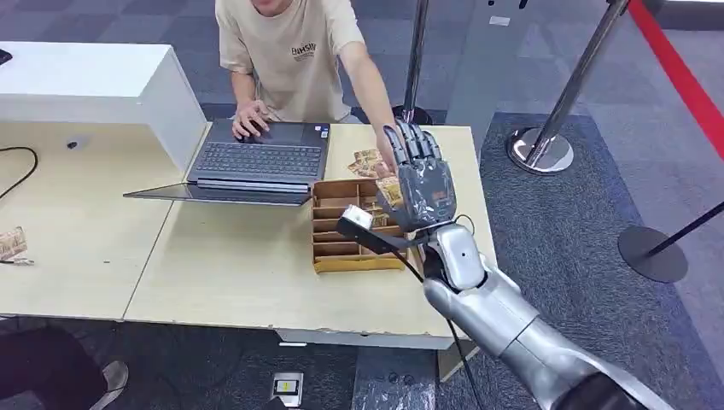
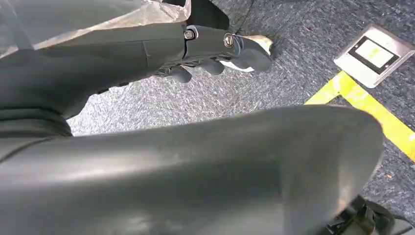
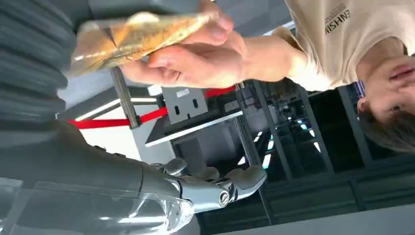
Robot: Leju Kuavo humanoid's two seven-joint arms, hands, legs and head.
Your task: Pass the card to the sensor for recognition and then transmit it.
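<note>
From the head view, the right hand (image 1: 420, 179) is raised upright above the far right part of the table (image 1: 239, 273), palm toward the person (image 1: 294, 51) seated behind it, fingers pointing up and a little apart; the silver forearm climbs to it from the lower right. A tan patterned card (image 1: 389, 191) shows at the hand's inner edge, and the person's hand (image 1: 386, 159) reaches across to that same spot, which reads as the hand-over step of the task: the card is lifted high and forward so it can be taken. Whether the robot's hand pinches the card here is hard to tell. Below it sits a wooden slotted tray (image 1: 354, 248) with more cards beside it (image 1: 367, 162), likely the supply, and an open laptop (image 1: 256, 162) under the person's other hand. In the left wrist view, the left hand (image 2: 215, 54) hangs over grey carpet (image 2: 293, 73) beside a yellow floor line (image 2: 362, 103) and a metal floor plate (image 2: 374, 54); its fingers are extended, only slightly bent, and hold nothing, so this arm appears parked out of the exchange. In the right wrist view, the card (image 3: 132, 36) lies against the ribbed cover of the right hand (image 3: 205, 188), and the person's hand (image 3: 195, 56) plainly grips its far end; the robot's fingers (image 3: 244, 178) are spread away from it, so the right hand looks open and the card seems to rest mainly in the person's hold.
</note>
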